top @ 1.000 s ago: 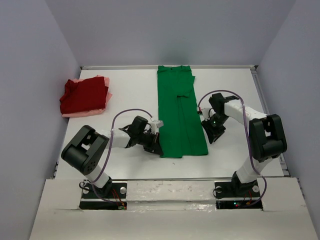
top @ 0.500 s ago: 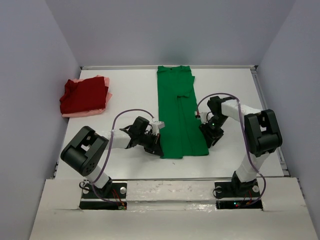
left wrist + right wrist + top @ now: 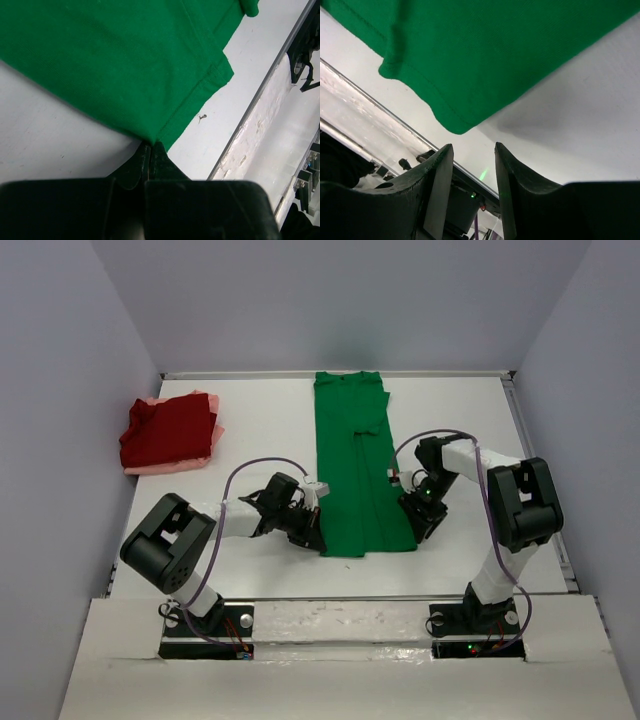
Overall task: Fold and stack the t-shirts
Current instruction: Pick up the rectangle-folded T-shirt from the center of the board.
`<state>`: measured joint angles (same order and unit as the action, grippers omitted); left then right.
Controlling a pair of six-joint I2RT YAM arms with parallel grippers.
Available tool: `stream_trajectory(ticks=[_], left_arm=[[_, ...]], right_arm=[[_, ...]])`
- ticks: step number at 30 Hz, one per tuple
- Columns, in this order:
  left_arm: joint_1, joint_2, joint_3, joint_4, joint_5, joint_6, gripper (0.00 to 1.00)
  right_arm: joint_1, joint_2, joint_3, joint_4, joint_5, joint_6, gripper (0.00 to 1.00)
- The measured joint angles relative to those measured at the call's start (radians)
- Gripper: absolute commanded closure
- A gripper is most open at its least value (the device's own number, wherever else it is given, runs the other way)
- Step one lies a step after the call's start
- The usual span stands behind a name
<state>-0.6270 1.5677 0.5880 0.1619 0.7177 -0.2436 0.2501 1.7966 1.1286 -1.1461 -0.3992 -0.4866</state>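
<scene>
The bright green t-shirt (image 3: 355, 465) lies flat as a long strip down the middle of the table, sleeves folded in. My left gripper (image 3: 317, 538) is shut on its near left hem corner; in the left wrist view the green cloth (image 3: 115, 65) runs into the closed tips (image 3: 151, 145). My right gripper (image 3: 423, 523) is open and empty beside the near right corner; in the right wrist view that corner (image 3: 460, 122) lies just beyond the fingers (image 3: 439, 170). The dark red t-shirt (image 3: 165, 428) lies folded on the pale pink t-shirt (image 3: 200, 462) at the far left.
The white table's raised front rim (image 3: 340, 595) runs on the near side of both grippers, and it also shows in the left wrist view (image 3: 260, 105). Grey walls enclose the table on three sides. Purple cables (image 3: 250, 468) loop over both arms.
My right gripper has moved toward the near right corner of the green shirt. My left gripper has stayed shut on the left corner.
</scene>
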Motion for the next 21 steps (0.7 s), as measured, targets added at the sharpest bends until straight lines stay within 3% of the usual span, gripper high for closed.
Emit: stream_trajectory(ticks=[19,21], left_arm=[[0.000,0.000,0.013,-0.010,-0.005,0.007,1.00],[0.000,0.000,0.016,-0.011,-0.005,0.008,1.00]], right_arm=[[0.033,0.108,-0.005,-0.026,-0.083,-0.059,0.55],[0.039,0.110,-0.005,-0.029,-0.088,-0.059,0.62]])
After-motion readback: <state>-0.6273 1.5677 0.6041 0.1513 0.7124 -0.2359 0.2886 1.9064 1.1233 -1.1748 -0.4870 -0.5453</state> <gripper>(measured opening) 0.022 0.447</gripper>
